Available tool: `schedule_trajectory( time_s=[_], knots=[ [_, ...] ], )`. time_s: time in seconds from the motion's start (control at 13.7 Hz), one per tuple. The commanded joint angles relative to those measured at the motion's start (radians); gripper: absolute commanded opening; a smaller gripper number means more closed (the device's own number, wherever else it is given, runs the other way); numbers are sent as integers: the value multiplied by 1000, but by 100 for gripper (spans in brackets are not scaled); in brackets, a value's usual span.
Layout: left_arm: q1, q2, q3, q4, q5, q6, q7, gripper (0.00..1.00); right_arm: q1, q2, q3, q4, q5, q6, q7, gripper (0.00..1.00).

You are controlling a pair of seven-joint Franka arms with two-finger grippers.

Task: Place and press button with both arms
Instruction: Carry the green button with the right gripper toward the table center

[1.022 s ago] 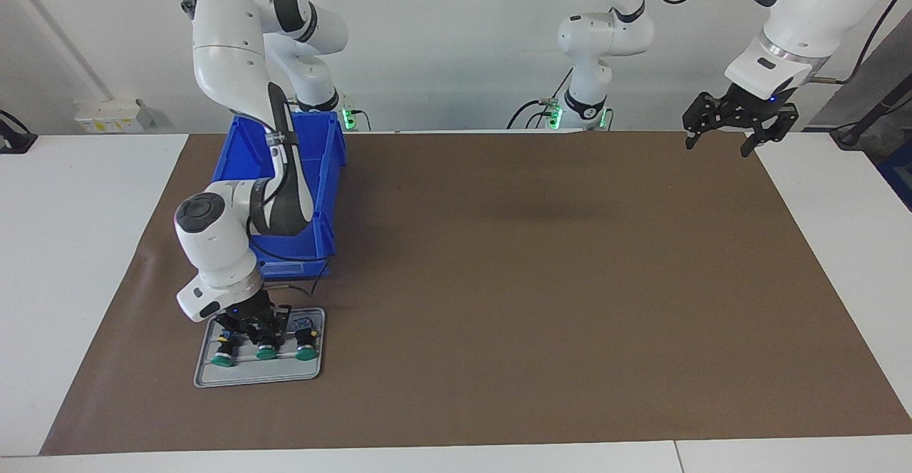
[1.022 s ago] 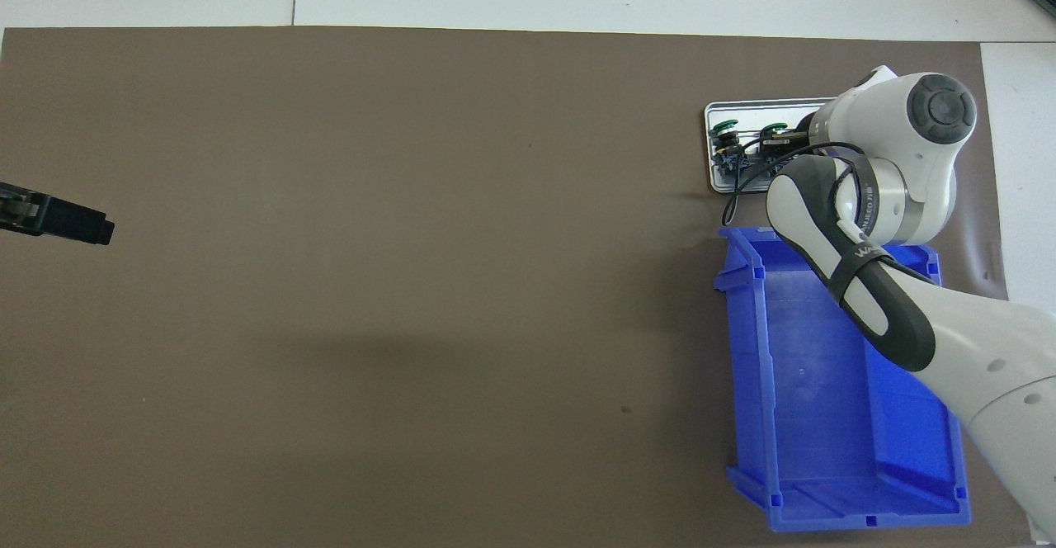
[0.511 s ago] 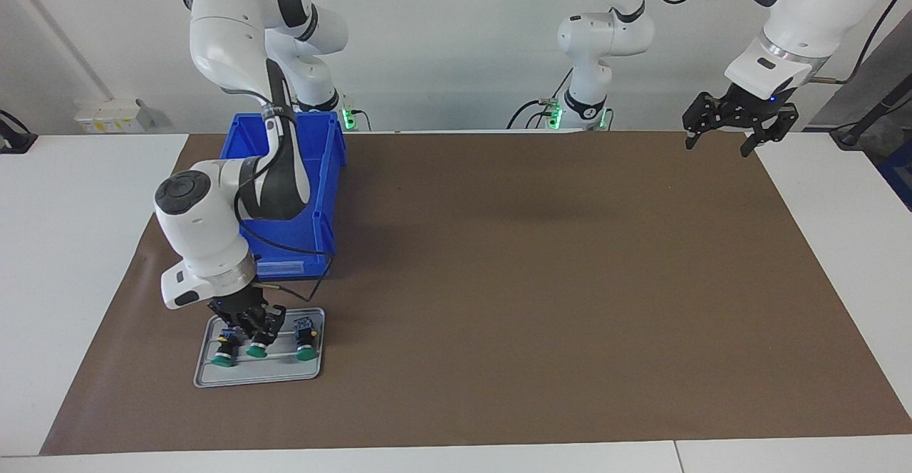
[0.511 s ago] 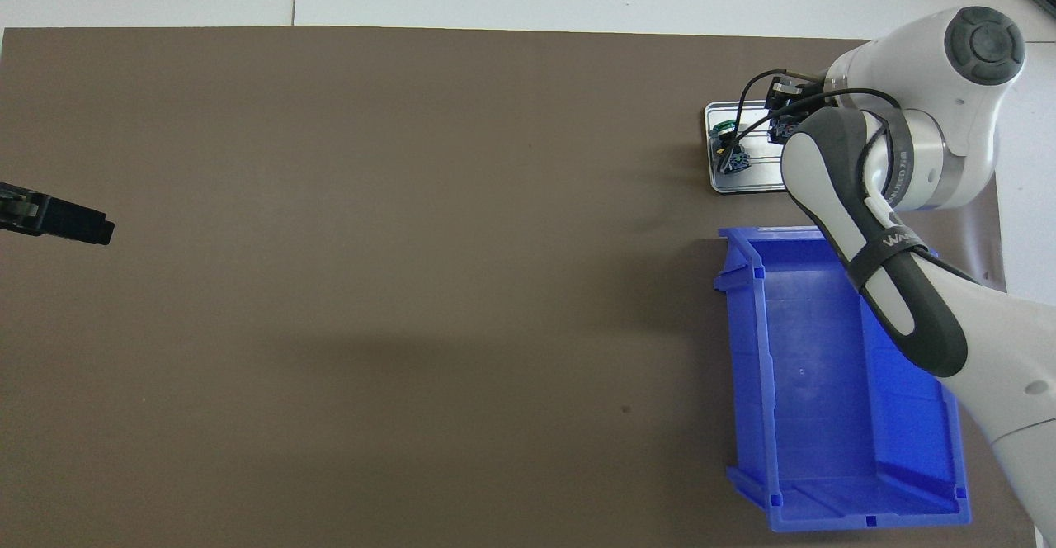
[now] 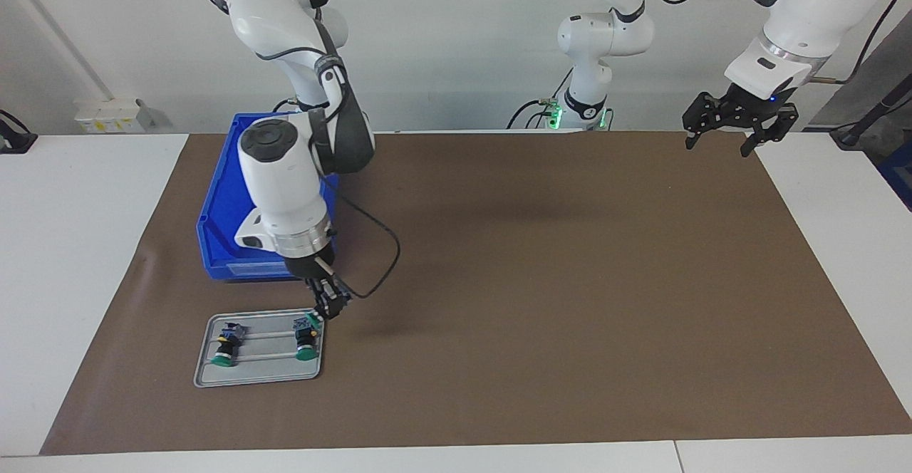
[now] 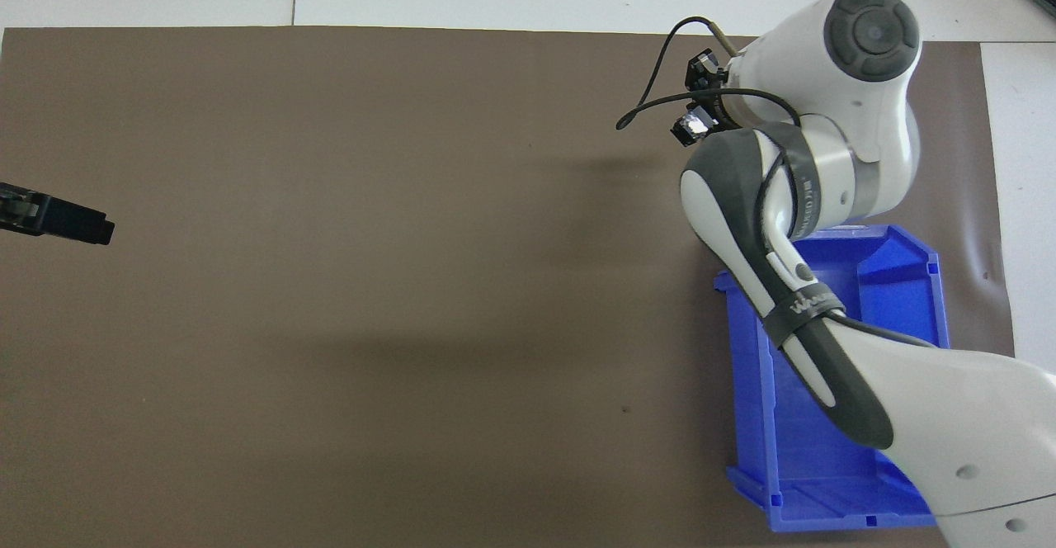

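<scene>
Change: right gripper has risen from the tray, closed on the middle button; two remain.
Meaning: pick done, placing next.
Left gripper: spread wide, waiting over the mat's left edge.

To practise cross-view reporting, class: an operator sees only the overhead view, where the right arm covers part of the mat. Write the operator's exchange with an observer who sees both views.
Operator: What does the right arm hide?
Observer: A grey tray on the mat, farther from the robots than the blue bin.
Operator: What is on it?
Observer: Two green-capped buttons, one at each end.
Operator: And the right gripper?
Observer: The right gripper is rising away from the tray.
Operator: Is the left gripper open?
Observer: Yes. The left gripper waits raised, fingers spread.
</scene>
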Motion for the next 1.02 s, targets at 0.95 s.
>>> schedule_trajectory(
  time_s=[0.95],
  knots=[
    [8, -25, -6, -27, 14, -3, 6, 100, 501, 111, 7, -105, -201, 8, 1186, 0]
  ],
)
